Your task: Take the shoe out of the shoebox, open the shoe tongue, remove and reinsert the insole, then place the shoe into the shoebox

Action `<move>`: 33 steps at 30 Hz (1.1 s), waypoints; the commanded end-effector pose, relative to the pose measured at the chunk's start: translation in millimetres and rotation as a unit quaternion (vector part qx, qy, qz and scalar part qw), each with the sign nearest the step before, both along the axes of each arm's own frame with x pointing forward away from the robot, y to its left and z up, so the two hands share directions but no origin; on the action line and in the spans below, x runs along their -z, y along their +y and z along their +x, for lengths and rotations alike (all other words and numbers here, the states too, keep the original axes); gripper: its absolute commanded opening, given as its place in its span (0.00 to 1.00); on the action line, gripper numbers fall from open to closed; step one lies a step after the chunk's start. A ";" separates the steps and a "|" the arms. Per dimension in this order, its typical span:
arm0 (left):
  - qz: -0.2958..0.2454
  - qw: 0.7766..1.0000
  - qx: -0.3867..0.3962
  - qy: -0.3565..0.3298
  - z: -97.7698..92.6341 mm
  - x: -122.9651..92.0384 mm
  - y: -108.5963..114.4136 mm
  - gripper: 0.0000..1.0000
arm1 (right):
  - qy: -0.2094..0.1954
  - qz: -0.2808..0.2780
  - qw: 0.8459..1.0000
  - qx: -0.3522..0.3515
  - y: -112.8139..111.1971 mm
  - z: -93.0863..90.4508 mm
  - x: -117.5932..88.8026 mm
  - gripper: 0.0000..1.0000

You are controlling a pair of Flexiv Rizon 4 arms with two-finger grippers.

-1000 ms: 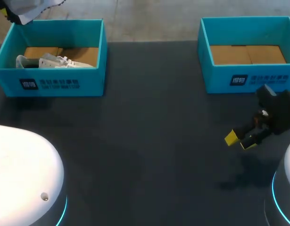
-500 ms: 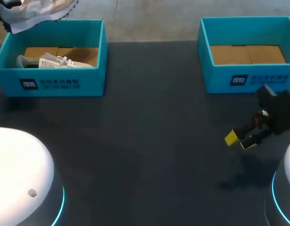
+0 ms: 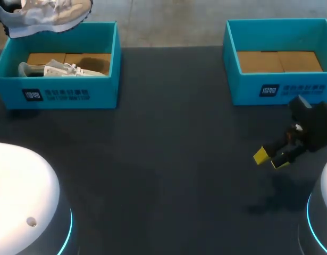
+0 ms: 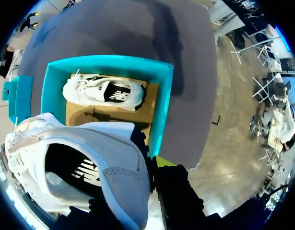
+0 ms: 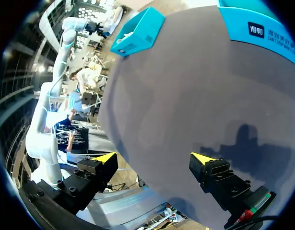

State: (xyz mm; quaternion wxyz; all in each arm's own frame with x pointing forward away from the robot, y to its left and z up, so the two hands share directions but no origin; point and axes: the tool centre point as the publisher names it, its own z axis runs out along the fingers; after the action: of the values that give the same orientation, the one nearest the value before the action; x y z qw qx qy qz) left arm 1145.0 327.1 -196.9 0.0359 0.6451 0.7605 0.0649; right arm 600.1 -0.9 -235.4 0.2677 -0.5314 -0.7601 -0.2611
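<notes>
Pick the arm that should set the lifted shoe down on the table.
Left. The left gripper holds the shoe above the left shoebox. The right gripper hangs open and empty over the table near the right shoebox, far from the shoe.

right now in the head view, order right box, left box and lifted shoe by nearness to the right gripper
1. right box, just beyond the right gripper.
2. left box, far over on the left side.
3. lifted shoe, above the left box's far corner.

Robotics lab — dark table (image 3: 168, 159), teal shoeboxes (image 3: 62, 96)
</notes>
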 end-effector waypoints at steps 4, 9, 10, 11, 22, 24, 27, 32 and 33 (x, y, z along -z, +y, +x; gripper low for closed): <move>0.000 1.000 0.027 0.010 3.6 8.3 2.3 0.00 | 0.000 -0.001 1.000 0.001 0.2 -0.9 -0.1 1.00; 0.013 0.999 0.052 0.009 -4.6 20.9 2.7 0.00 | 0.000 -0.001 1.000 0.001 0.2 -0.9 -0.1 1.00; 0.012 0.998 0.056 0.010 -6.0 21.8 3.0 0.00 | 0.000 -0.001 1.000 0.001 0.2 -0.9 -0.1 1.00; 0.014 0.998 0.056 0.010 -6.7 23.6 3.2 0.00 | 0.000 -0.001 1.000 0.001 0.2 -0.9 -0.1 1.00; 0.032 0.996 0.080 0.021 -18.7 42.9 6.0 0.00 | 0.000 -0.001 1.000 0.001 0.2 -0.9 -0.1 1.00; 0.033 0.996 0.082 0.021 -19.7 43.6 6.3 0.00 | 0.000 -0.001 1.000 0.001 0.2 -0.9 -0.1 1.00; 0.037 0.996 0.082 0.022 -20.3 45.7 7.1 0.00 | 0.000 -0.001 1.000 0.001 0.2 -0.9 -0.1 1.00; 0.045 0.996 0.077 0.024 -17.3 50.2 7.8 0.00 | 0.000 -0.001 1.000 0.001 0.2 -0.9 -0.1 1.00; 0.047 0.996 0.076 0.023 -16.3 50.7 7.8 0.00 | 0.000 -0.001 1.000 0.001 0.2 -0.9 -0.1 1.00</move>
State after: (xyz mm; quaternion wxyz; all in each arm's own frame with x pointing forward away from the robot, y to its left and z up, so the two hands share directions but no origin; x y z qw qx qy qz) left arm 1126.3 335.9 -247.1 -0.0055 0.7034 0.7061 0.0812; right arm 600.1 -0.9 -235.4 0.2677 -0.5314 -0.7601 -0.2611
